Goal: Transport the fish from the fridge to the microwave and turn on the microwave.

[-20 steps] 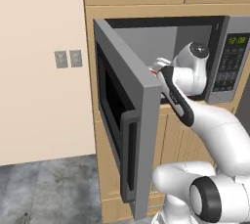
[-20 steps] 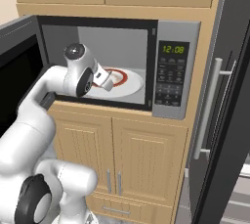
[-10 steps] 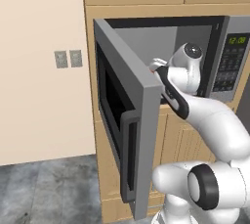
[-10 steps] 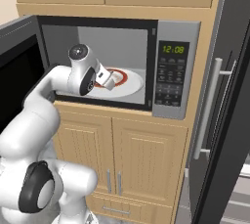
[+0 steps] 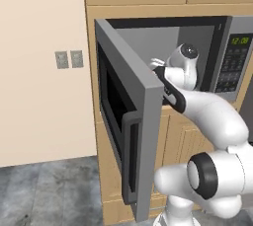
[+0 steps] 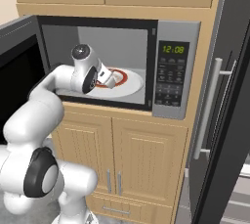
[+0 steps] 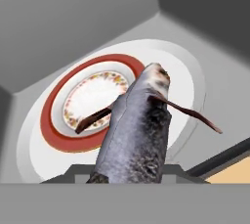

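One fish hangs clamped in your gripper, inside the open microwave above the red-rimmed plate (not yet set down). Next, lower, release, withdraw, then shut the door.

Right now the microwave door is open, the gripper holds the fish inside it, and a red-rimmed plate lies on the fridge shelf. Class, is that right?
One slip: the red-rimmed plate lies on the microwave turntable, as the hand view shows. The door is open, and the gripper holds the fish inside.
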